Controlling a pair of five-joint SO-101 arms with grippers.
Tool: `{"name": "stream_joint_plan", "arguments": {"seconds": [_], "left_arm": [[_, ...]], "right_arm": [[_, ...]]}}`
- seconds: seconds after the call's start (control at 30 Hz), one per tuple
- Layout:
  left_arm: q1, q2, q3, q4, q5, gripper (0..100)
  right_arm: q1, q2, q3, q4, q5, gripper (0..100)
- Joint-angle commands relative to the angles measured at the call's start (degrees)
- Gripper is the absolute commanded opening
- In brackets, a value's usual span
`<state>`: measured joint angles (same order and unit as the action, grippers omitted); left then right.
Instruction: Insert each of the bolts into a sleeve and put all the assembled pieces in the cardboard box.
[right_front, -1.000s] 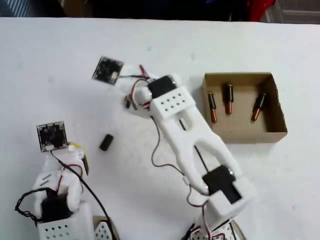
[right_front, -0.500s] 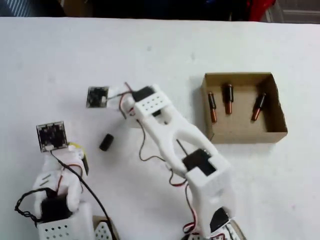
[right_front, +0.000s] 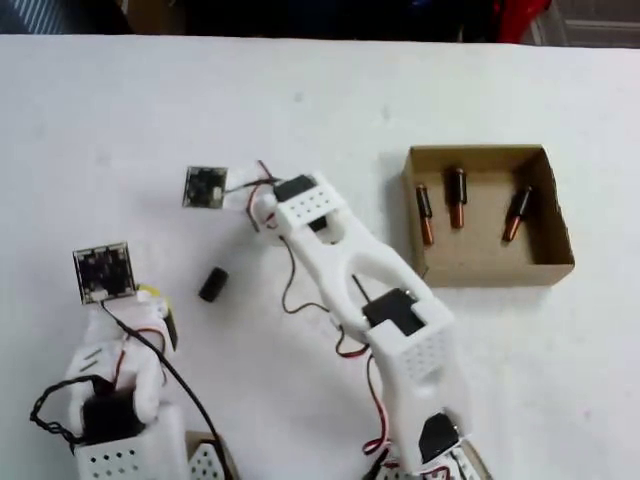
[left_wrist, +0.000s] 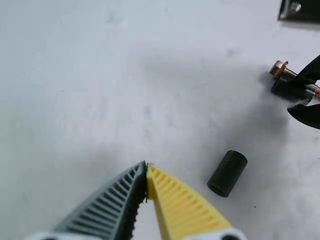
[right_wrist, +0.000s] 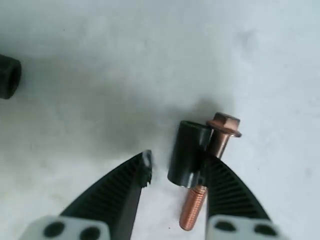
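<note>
Left arm at 7 o'clock on the white bench (right_front: 100, 100). The left grey-and-yellow gripper (left_wrist: 146, 170) is closed on nothing, fingers meeting at the tips just above the surface.

A loose short black cylindrical sleeve (right_front: 212, 284) lies on its side on the bench at 2 o'clock from that gripper, near but apart from it.

Right arm runs in from 6 o'clock toward bench centre. The right black gripper (right_wrist: 177, 167) sits at 1 o'clock from the loose sleeve. Its jaws are spread and straddle a second black sleeve (right_wrist: 189, 152) and a copper hex-flange bolt (right_wrist: 216, 142). These two lie side by side, touching. The bolt is outside the sleeve, with its head past one end and its thread past the other. One finger is at the bolt and the other stands clear of the sleeve, so nothing is clamped.

An open brown cardboard box (right_front: 480, 268) sits at 3 o'clock from the right gripper, well apart. Inside are three assembled copper-and-black pieces (right_front: 457, 197) in a row across it, not touching each other.
</note>
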<state>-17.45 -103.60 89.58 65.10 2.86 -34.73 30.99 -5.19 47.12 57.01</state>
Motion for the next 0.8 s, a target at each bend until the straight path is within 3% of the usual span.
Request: {"name": "stream_joint_plan", "arguments": {"seconds": [0.0,0.1,0.23,0.47,0.77], "left_arm": [[-0.7,-0.7,-2.9,-0.1,-0.3,2],[-0.7,-0.7,-2.8,-0.1,-0.3,2],[-0.7,-0.7,-2.8,-0.1,-0.3,2],[-0.7,-0.7,-2.7,-0.2,-0.3,2],[-0.7,-0.7,-2.6,-0.2,-0.3,2]], "right_arm": [[0.0,-0.1,-0.5,0.0,0.8,13.7],[-0.4,-0.2,-0.4,0.2,0.5,11.8],[-1.0,-0.4,-0.5,3.0,0.5,1.1],[-1.1,-2.5,-0.8,9.3,0.5,1.7],[-1.1,-20.7,-0.7,24.0,0.4,1.6]]}}
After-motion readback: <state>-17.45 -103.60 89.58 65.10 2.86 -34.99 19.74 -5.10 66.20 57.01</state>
